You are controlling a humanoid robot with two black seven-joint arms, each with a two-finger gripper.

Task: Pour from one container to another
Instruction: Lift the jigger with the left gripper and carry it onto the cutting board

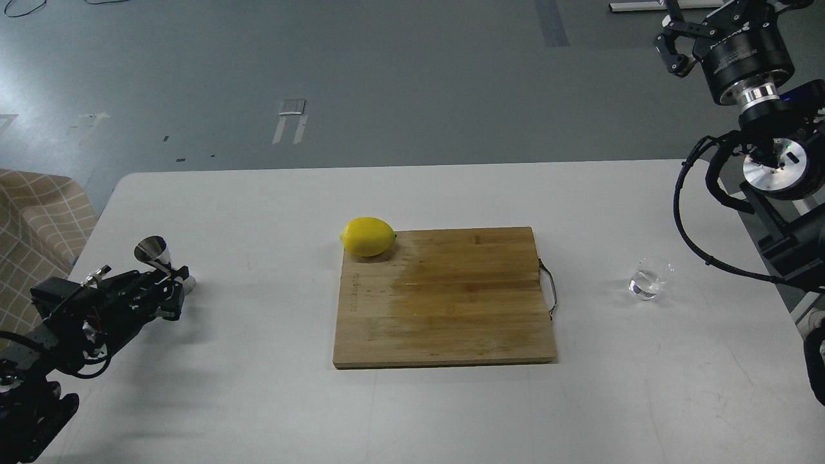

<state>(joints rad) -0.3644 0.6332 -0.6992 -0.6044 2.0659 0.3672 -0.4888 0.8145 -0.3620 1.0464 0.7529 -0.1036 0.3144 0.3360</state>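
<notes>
The steel jigger (156,254) is at the table's left side, leaning with its wide cone up and to the left. My left gripper (173,288) has its fingers closed around the jigger's narrow waist, and the lower cone pokes out to the right of them. The clear glass tumbler (650,278) stands alone on the table's right side with a little clear liquid in it. My right gripper (675,46) hangs high at the top right, far above and behind the tumbler. It is partly cut off by the frame edge, and its fingers cannot be told apart.
A wooden cutting board (445,303) lies in the middle of the white table (258,399), with a yellow lemon (368,236) at its far left corner. A checked cloth (38,219) lies beyond the table's left edge.
</notes>
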